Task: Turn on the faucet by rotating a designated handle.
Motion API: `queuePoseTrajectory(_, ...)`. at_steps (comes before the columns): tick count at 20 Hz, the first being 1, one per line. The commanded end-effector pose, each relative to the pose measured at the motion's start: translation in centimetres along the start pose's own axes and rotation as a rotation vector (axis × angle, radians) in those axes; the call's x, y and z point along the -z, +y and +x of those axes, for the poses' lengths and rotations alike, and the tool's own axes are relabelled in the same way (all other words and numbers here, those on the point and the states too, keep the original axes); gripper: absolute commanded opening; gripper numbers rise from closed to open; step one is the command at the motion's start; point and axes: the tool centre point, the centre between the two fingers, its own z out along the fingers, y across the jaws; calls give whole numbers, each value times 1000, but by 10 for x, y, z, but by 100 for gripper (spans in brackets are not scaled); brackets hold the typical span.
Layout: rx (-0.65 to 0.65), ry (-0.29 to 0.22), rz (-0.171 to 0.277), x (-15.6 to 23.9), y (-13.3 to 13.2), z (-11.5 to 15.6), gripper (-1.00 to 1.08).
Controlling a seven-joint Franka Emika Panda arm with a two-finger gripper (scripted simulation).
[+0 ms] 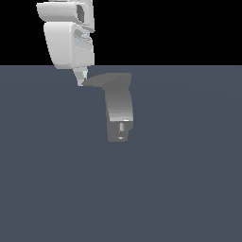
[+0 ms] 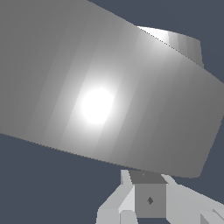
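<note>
The grey faucet (image 1: 119, 108) stands on the dark floor in the middle of the exterior view, with a small spout nub (image 1: 121, 128) low on its front. Its handle (image 1: 111, 79), a flat tapered lever, projects from the top toward the exterior view's left. My gripper (image 1: 81, 80) comes down from the white arm and its tip touches the handle's pointed end. The fingers look pressed together, with nothing held between them. In the wrist view the handle (image 2: 100, 96) fills most of the picture, very close, just beyond my gripper (image 2: 148, 186).
A flat dark grey-blue floor (image 1: 189, 179) stretches around the faucet, under a black background. The white arm's bulky links (image 1: 68, 38) hang above the exterior view's left of the faucet. A lighter rounded part of the faucet (image 2: 183, 41) shows behind the handle in the wrist view.
</note>
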Motion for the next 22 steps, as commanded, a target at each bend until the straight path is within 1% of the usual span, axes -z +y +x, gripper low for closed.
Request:
queuePoseTrajectory(1, -6, 2, -2, 0, 7, 9, -100)
queuePoseTrajectory(10, -4, 2, -3, 1, 30, 27, -100)
queuePoseTrajectory(11, -4, 2, -3, 1, 30, 27, -100)
queuePoseTrajectory(12, 2, 1, -2, 0, 28, 21, -100)
queuePoseTrajectory(22, 0, 1, -2, 0, 31, 77, -100)
